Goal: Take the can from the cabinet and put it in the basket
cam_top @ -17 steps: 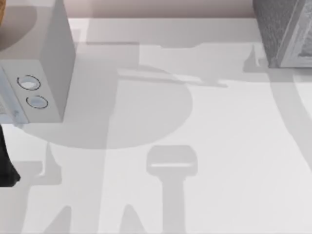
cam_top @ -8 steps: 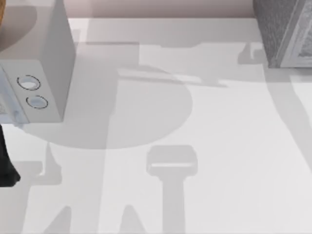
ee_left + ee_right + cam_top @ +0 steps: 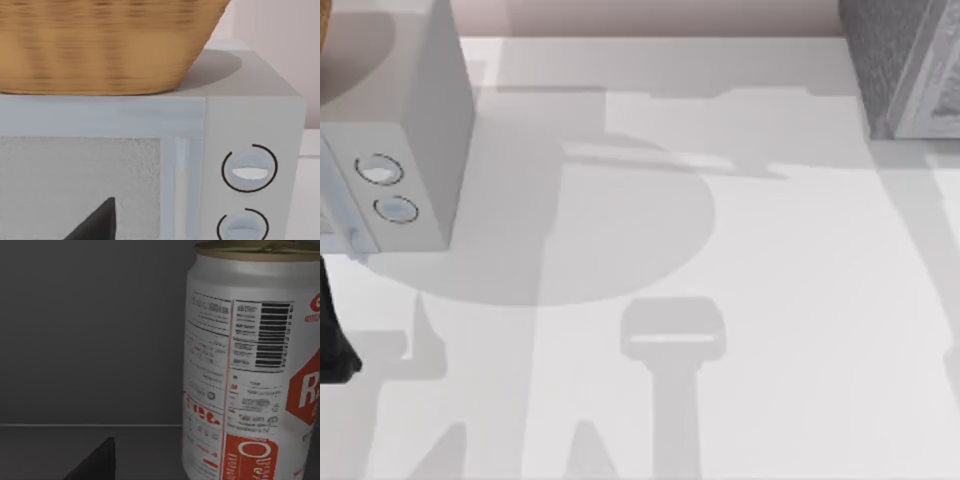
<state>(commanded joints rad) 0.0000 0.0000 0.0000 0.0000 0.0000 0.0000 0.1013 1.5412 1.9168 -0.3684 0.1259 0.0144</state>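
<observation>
The can stands upright in the right wrist view, white with red label marks, a barcode and a gold top. Around it are the dark inner wall and floor of the cabinet. A dark tip of my right gripper pokes in close beside the can, without touching it. From above, the speckled dark grey cabinet sits at the table's far right corner. The wicker basket rests on top of the light grey box. My left gripper hangs in front of that box.
The light grey box with two round dials fills the far left of the table, with a sliver of the basket on it. A dark part of my left arm stands at the left edge. The white tabletop lies between box and cabinet.
The small shadow on the table beside the cabinet's left side has slid away and gone, and a faint shadow shows at the right edge. The left arm has not moved.
</observation>
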